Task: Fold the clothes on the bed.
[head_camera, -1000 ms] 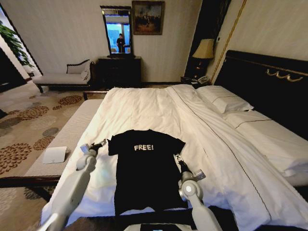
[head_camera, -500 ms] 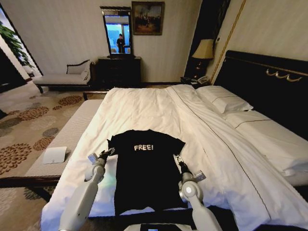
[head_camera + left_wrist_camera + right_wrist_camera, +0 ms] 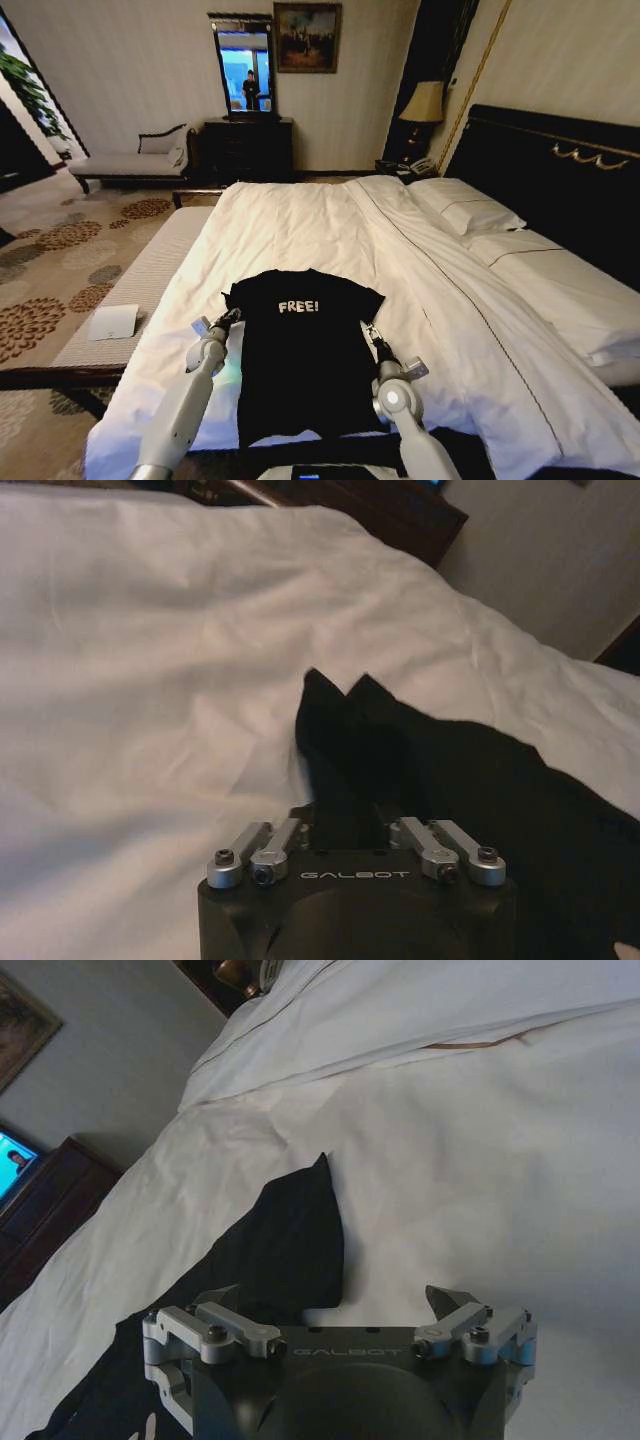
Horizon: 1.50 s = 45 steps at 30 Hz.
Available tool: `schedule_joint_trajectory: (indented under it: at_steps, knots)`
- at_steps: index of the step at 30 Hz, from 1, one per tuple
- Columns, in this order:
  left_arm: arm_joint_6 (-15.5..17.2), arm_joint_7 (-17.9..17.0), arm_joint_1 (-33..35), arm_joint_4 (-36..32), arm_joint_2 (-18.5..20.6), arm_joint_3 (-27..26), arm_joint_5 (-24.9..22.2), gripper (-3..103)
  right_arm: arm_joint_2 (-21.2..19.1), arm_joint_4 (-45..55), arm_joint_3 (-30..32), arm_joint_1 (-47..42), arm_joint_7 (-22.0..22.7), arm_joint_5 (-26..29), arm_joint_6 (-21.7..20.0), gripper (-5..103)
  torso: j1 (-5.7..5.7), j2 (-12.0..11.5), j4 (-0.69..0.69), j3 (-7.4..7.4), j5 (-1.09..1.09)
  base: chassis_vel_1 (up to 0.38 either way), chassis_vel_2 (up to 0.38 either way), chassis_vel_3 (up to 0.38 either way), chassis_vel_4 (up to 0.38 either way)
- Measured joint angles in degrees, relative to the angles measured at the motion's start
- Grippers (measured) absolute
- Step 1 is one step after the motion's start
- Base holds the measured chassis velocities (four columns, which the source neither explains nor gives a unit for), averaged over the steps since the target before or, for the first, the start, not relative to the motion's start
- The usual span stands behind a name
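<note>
On the bed (image 3: pixel 300 225), both grippers flank the T-shirt (image 3: pixel 305 350): left gripper (image 3: pixel 228 318) fingers unreadable, right gripper (image 3: pixel 368 330) fingers apart

The big bed (image 3: pixel 300 225) has white sheets and a dark headboard (image 3: pixel 545 165). Two white pillows (image 3: pixel 465 205) lie by the headboard. A black T-shirt (image 3: pixel 300 345) with the white word "FREE!" lies flat on the sheet, near the foot of the bed.
</note>
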Motion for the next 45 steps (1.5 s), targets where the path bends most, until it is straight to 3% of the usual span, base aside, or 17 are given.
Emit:
schedule_joint_trajectory:
  at_steps: [2,4,6,9,30,34,38,40,43,45]
  knots:
    - [0.00,-0.21,0.69,-1.10,0.66,-0.74,-0.09,20,0.25,-0.11,-0.29,0.29,0.09,-0.16,0.00,100,0.00,0.00,0.00,0.00,0.00,0.000,0.000,0.000,0.000]
    - [0.00,-0.28,0.86,-1.26,0.80,-0.87,-0.09,20,0.31,-0.14,-0.37,0.33,0.10,-0.22,-0.01,100,0.00,0.00,0.01,0.00,0.00,0.000,0.000,0.000,0.000]
    - [0.00,-0.36,1.56,-1.53,1.21,-1.31,-0.03,9,0.47,-0.38,-0.66,0.46,0.14,-0.48,-0.03,100,0.00,0.00,0.02,0.00,0.00,0.000,0.000,0.000,0.000]
    - [-0.03,-0.26,1.95,-1.49,1.24,-1.55,0.09,2,0.59,-0.53,-0.84,0.58,0.16,-0.63,-0.05,100,0.00,0.00,0.01,0.00,0.00,0.000,0.000,0.000,0.000]
    - [-0.59,-0.27,9.37,-8.33,0.07,-7.26,-0.38,-1,0.55,-1.13,-1.45,0.91,0.24,-1.28,-0.13,100,0.00,0.00,0.01,-0.01,0.00,0.000,0.000,0.000,0.000]
    - [-0.61,-0.36,10.12,-9.16,0.01,-7.46,-0.32,10,0.62,-1.15,-1.63,0.94,0.23,-1.41,-0.13,100,0.00,0.00,0.01,-0.01,0.00,0.000,0.000,0.000,0.000]
    - [-0.10,-0.85,11.60,-11.40,0.43,-8.04,-0.35,31,0.62,-1.16,-1.60,0.73,0.15,-1.44,-0.10,100,0.00,0.00,0.01,-0.01,0.00,0.000,0.000,0.000,0.000]
    - [0.11,-0.95,11.98,-11.99,0.60,-8.28,-0.46,31,0.60,-1.17,-1.51,0.66,0.13,-1.44,-0.08,100,0.00,0.00,0.01,-0.01,0.00,0.000,0.000,0.000,0.000]
    - [0.57,-1.03,12.30,-13.15,1.05,-9.18,-1.58,48,0.53,-1.12,-1.30,0.45,0.09,-1.43,0.01,100,0.00,0.00,0.01,-0.01,0.00,0.000,0.000,0.000,0.000]
    - [0.67,-1.07,11.86,-13.12,1.17,-9.42,-2.16,53,0.48,-1.03,-1.26,0.30,0.07,-1.43,0.04,100,0.00,0.00,0.02,0.00,0.00,0.000,0.000,0.000,0.000]
